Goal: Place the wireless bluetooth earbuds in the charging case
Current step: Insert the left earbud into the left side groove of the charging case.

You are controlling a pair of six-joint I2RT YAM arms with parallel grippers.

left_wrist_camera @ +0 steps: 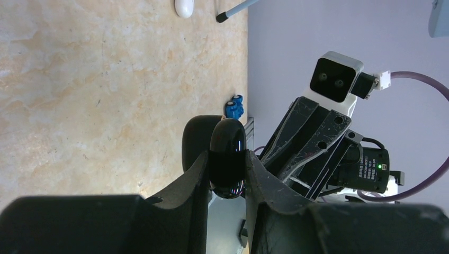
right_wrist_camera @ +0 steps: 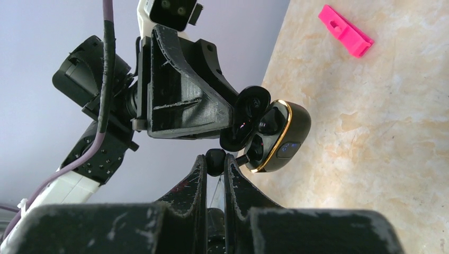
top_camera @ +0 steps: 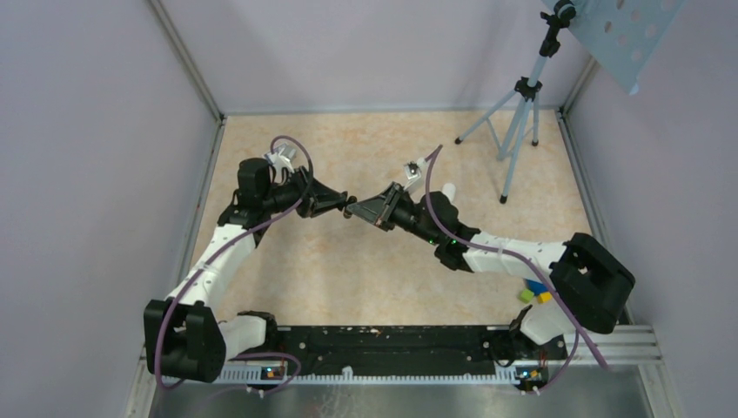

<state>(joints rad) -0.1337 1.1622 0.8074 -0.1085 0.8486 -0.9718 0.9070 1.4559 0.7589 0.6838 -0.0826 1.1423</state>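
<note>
My left gripper [left_wrist_camera: 226, 170] is shut on the charging case [left_wrist_camera: 227, 153], a glossy black pebble held in the air. In the right wrist view the charging case [right_wrist_camera: 283, 138] hangs open, showing a gold rim, a bluish spot and its lid [right_wrist_camera: 253, 103] swung back. My right gripper [right_wrist_camera: 215, 161] is shut on one small dark earbud [right_wrist_camera: 215, 159], whose stem points at the case's lower cavity and is nearly touching it. From above, the left gripper [top_camera: 342, 207] and the right gripper [top_camera: 357, 212] meet tip to tip over mid-table. I cannot tell what sits in the case's cavities.
A white pill-shaped object [top_camera: 449, 190] lies just behind the right arm. A tripod [top_camera: 519, 122] stands at the back right. A pink clip [right_wrist_camera: 346, 30] lies on the beige tabletop [top_camera: 348, 270]. Small coloured blocks [top_camera: 536, 293] sit by the right arm's base.
</note>
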